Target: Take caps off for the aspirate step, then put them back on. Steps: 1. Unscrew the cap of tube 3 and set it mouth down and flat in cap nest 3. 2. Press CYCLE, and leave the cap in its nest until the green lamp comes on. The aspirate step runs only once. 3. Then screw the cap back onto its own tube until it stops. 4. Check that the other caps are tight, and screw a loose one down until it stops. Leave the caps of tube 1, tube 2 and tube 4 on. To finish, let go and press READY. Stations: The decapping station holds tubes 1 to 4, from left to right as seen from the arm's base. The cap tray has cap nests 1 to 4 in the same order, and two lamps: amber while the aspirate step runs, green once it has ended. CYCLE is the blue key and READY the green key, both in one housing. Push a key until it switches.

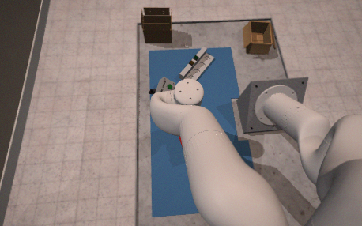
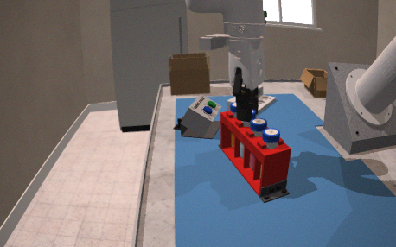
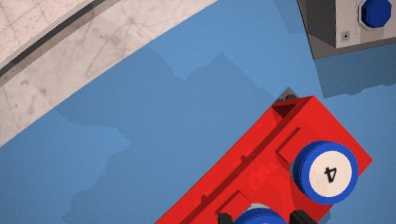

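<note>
The red decapping station [image 2: 274,168] [image 3: 250,165] holds four tubes. My gripper [image 2: 245,116] [image 3: 261,220] points down, shut on the blue cap of tube 3 [image 3: 260,216], which sits on its tube. The cap of tube 4 [image 3: 330,173] sits beside it; the caps of tube 2 [image 2: 258,124] and tube 1 [image 2: 271,136] are on at the near end of the exterior view. The cap tray [image 1: 211,60] shows no blue cap; its amber lamp [image 1: 191,62] and green lamp [image 1: 196,58] look dark. The housing [image 2: 193,121] has a blue CYCLE key [image 2: 207,110] [image 3: 376,12] and green READY key [image 1: 170,86] [image 2: 212,104].
The key housing stands close to the tube 4 end of the station. A tall brown box [image 1: 157,32] [image 2: 189,75] and a smaller open box [image 1: 258,39] [image 2: 316,82] stand at the back. The arm's grey base mount [image 2: 367,129] is at the right.
</note>
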Available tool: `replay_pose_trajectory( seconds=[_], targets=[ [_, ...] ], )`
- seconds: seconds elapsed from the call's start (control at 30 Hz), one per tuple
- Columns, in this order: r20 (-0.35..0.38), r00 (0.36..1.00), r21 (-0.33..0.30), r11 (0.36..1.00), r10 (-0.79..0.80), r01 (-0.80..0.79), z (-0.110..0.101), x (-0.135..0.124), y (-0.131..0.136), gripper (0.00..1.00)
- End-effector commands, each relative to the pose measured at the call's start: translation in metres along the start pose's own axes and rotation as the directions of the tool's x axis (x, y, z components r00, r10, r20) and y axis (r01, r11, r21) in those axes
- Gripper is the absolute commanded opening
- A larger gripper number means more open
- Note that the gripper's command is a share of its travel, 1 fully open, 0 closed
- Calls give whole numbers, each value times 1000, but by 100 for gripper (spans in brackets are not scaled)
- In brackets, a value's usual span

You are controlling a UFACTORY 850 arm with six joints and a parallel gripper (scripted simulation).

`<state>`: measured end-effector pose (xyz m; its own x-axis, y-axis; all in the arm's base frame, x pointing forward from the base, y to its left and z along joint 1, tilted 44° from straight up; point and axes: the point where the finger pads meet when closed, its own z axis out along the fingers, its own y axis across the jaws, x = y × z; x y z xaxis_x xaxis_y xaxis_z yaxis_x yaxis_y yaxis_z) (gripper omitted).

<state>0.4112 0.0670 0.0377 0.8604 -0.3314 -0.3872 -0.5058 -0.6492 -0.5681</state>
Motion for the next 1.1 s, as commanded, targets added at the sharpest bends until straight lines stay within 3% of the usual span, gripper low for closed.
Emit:
replay_pose_trajectory(
  seconds=[0.0,0.37,0.47,0.57,0.67,0.77,0.87,0.93,1.0,1.03,1.07],
  targets=[
    [-6,1000,7,1000,-12,12,0,1,0,46],
    [-6,1000,7,1000,-12,12,0,1,0,46],
    [-4,972,8,972,236,-236,0,1,0,46],
    [-4,949,8,949,316,-316,0,1,0,46],
    [-2,883,9,883,469,-469,0,1,0,46],
    [-2,883,9,883,469,-469,0,1,0,46],
    [0,747,10,747,665,-665,0,1,0,46],
    [0,740,9,740,673,-673,0,1,0,46],
    [1,630,10,630,777,-776,0,1,0,46],
    [1,618,9,618,786,-786,0,1,0,46],
    [2,561,10,561,828,-828,0,1,0,46]
  ],
)
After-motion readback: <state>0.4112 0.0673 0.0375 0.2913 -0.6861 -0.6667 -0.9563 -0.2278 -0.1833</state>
